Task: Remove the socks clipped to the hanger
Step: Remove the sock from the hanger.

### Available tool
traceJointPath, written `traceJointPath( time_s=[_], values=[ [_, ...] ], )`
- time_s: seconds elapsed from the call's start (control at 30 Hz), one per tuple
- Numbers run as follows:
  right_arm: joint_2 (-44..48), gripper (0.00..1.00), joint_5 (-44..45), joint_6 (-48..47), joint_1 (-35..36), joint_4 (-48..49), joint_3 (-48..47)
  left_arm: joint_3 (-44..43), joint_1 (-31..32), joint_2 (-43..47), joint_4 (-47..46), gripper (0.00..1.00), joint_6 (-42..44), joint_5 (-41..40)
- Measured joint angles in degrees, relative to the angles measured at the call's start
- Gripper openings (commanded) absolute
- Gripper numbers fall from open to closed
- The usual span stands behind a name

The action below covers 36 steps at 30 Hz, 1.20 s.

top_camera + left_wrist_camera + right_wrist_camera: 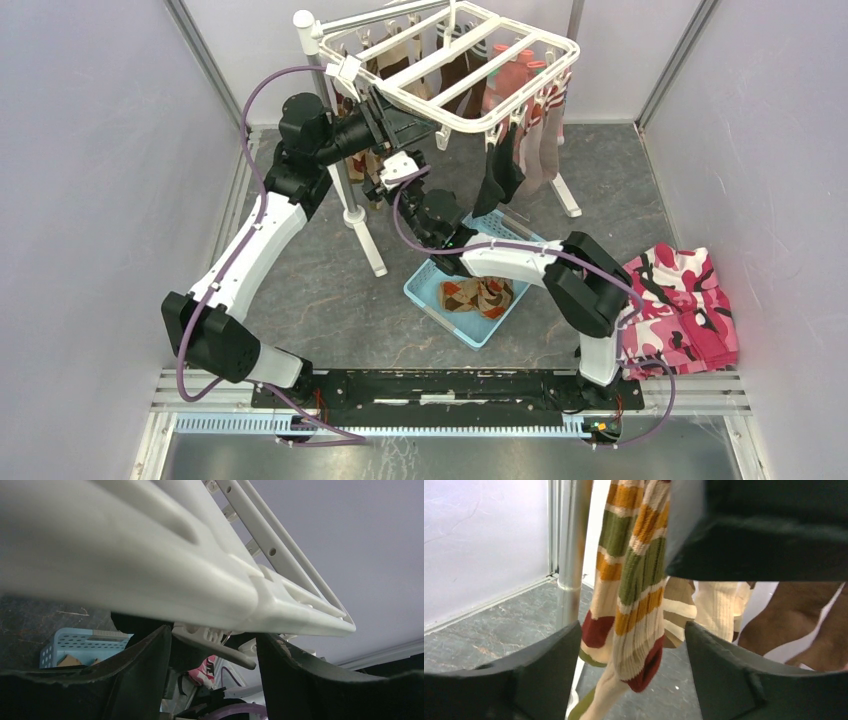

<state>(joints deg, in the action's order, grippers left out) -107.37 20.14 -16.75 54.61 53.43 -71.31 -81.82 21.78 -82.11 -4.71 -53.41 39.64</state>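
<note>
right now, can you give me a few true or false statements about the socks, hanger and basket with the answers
1. The blue basket holds a sock. True.
2. The hanger carries no socks. False: pink socks and a black sock hang from it.
3. The right pincer is shut on the striped sock. False: its jaws stand open.
4. The camouflage cloth lies outside the basket. True.

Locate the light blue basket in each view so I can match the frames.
Top external: the basket is at centre frame, on the floor.
Left wrist: lower left, with its perforated wall showing under the hanger frame.
Right wrist: not in view.
Shared landmark: the grey floor, also at far left in the left wrist view and lower left in the right wrist view.
</note>
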Motion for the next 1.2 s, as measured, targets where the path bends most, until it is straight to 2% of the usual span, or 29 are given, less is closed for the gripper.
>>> traceJointPath(
  time_s=[0.1,0.13,0.23,0.47,0.7,0.93,1.07,1.2],
  values=[
    [-3.5,0.39,-1.2,0.3,-0.7,1.1,-3.1,-0.2,-0.4,0.0,-0.1,0.72,0.0,-0.3],
    [-4.3,0.29,-1.9,0.4,-0.8,1.1,-3.7,-0.4,-0.6,0.0,-0.1,0.76,0.0,-0.4],
    [-5.6,0.00,-3.7,0.6,-1.4,0.5,-4.9,-0.9,-0.8,0.0,0.4,0.99,0.2,-0.3],
    [-3.7,0.00,-5.1,2.1,-2.0,-0.3,-2.9,-1.8,-0.5,2.5,8.3,1.00,3.1,1.6],
    [5.8,0.00,-5.7,6.9,-2.2,-0.3,4.8,-1.8,-0.6,9.5,20.6,1.00,10.8,7.6],
    [17.1,0.00,-9.3,17.5,-2.2,-0.1,15.2,-2.1,-1.7,17.5,30.3,1.00,19.8,12.6],
    [24.1,0.00,-11.1,23.3,-2.0,-1.9,21.7,-5.6,-2.9,18.7,36.4,1.00,25.8,12.3],
    [32.3,0.00,-12.2,28.0,-0.8,-4.8,27.5,-8.8,-3.9,18.7,40.0,1.00,30.6,8.1]
  ],
)
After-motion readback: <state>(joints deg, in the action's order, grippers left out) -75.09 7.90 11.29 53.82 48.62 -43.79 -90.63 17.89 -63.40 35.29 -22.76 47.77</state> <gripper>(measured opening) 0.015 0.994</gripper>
